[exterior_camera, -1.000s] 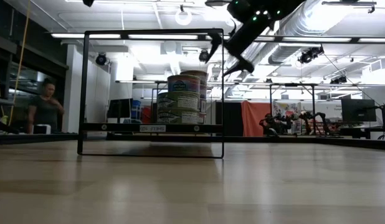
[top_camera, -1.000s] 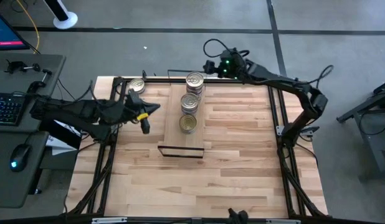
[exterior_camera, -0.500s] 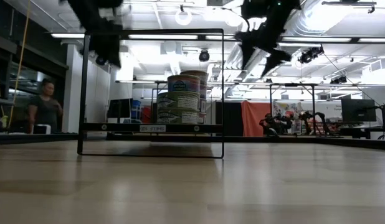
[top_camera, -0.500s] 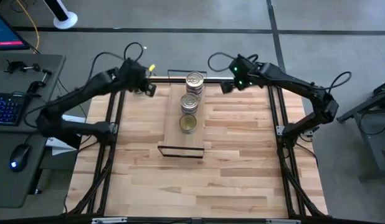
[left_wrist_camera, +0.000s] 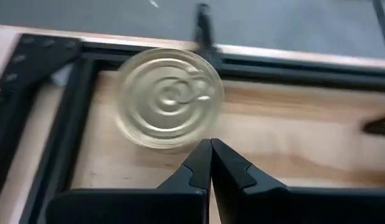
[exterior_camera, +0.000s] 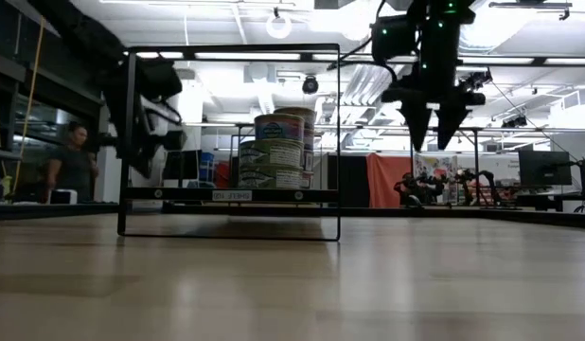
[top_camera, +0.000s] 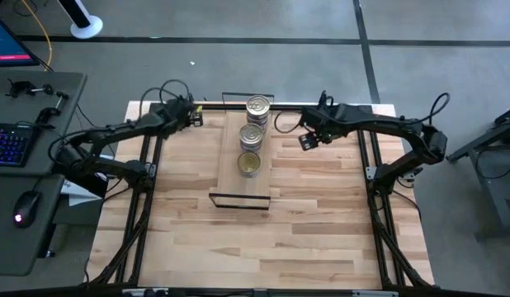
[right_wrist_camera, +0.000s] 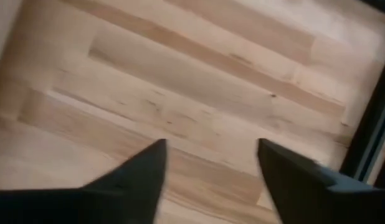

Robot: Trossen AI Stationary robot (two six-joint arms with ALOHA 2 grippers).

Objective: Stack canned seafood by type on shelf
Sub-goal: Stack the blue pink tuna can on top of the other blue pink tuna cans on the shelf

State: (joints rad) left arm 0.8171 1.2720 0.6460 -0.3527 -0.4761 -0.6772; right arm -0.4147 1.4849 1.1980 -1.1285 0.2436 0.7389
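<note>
One loose tin sits upper left of the frame; your left gripper fingers are together, the right gripper fingers apart, so descending closed would likely knock it.

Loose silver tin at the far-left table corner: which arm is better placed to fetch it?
Left, probably. The left gripper, fingers shut, hovers right beside the round silver pull-tab tin. The right gripper, open and empty, hangs over bare tabletop beyond the light-wood shelf.

Bare table right of shelf, tin stacks crowding its far half
</note>
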